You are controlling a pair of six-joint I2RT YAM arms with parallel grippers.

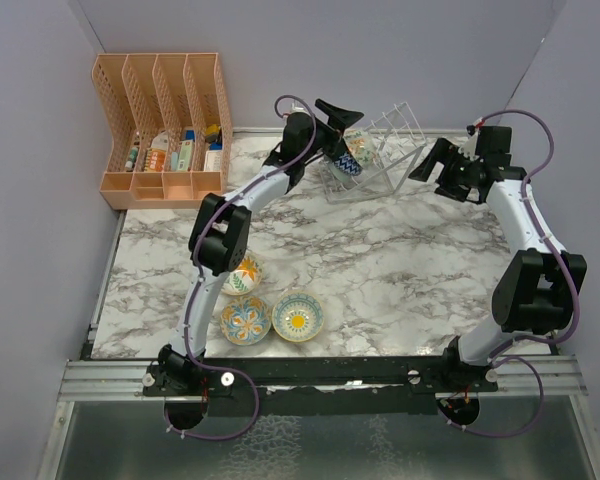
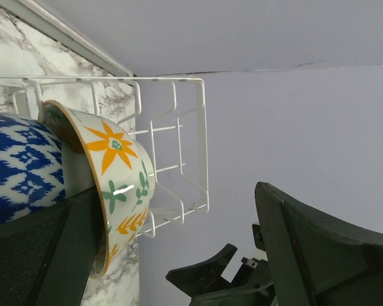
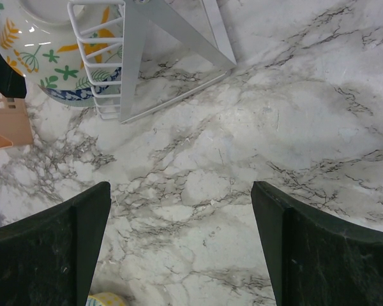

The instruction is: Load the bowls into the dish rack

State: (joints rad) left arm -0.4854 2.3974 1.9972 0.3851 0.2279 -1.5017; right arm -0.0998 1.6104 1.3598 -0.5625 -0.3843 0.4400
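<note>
The one marble table (image 1: 400,260) lay under both my arms, and at its far left corner stood a single orange file organizer (image 1: 165,120) with four slots. The one dish rack (image 1: 390,135), thin white wire, sat at the back middle of the table. I counted five bowls. Two stood on edge in the rack, touching each other: a blue-and-white bowl (image 2: 19,166) and a cream floral bowl (image 2: 118,172). The other three sat close together at the near left of the table: a half-hidden bowl (image 1: 243,275) under my left arm, a blue-and-orange bowl (image 1: 245,320) and a yellow-centred bowl (image 1: 298,316) just beside it. My left gripper (image 2: 179,245) was at the rack with jaws spread wide, holding nothing, one finger just beside the cream floral bowl. My right gripper (image 3: 179,248) hung over bare marble right of the rack, jaws apart and empty.
</note>
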